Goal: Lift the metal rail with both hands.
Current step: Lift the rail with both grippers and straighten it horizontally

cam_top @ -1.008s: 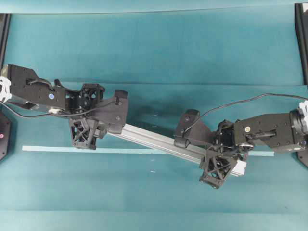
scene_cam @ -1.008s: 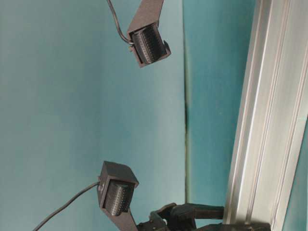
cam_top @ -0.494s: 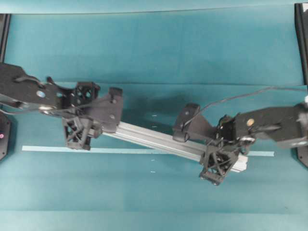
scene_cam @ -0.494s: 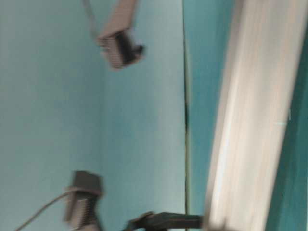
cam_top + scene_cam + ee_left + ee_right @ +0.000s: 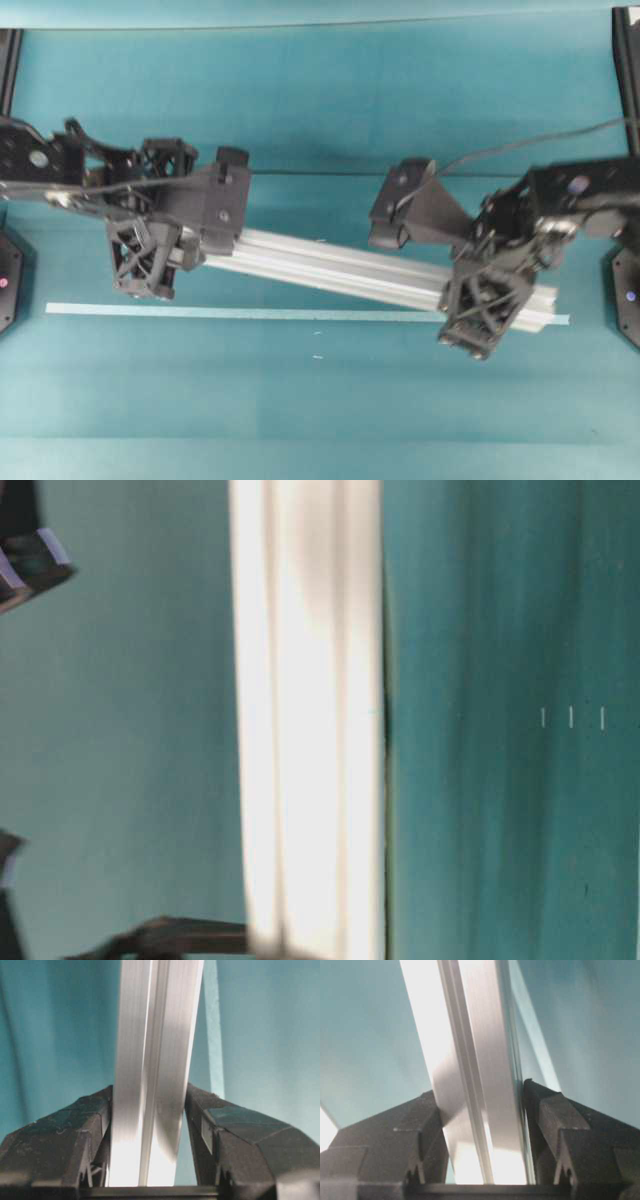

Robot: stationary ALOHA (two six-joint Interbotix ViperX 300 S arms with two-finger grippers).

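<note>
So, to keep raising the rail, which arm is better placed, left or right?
Neither alone. The left pincer is clamped on the metal rail near one end, the right pincer near the other. The rail sits between the fingers of both, so they should rise together.

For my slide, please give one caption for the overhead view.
Both hands, left and right, grip the metal rail.

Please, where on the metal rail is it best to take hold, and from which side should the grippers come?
Grip the metal rail near both ends, coming from above onto its long flat sides: it is long and straight, so one middle grip would likely tip. The left gripper and right gripper clamp it so.
</note>
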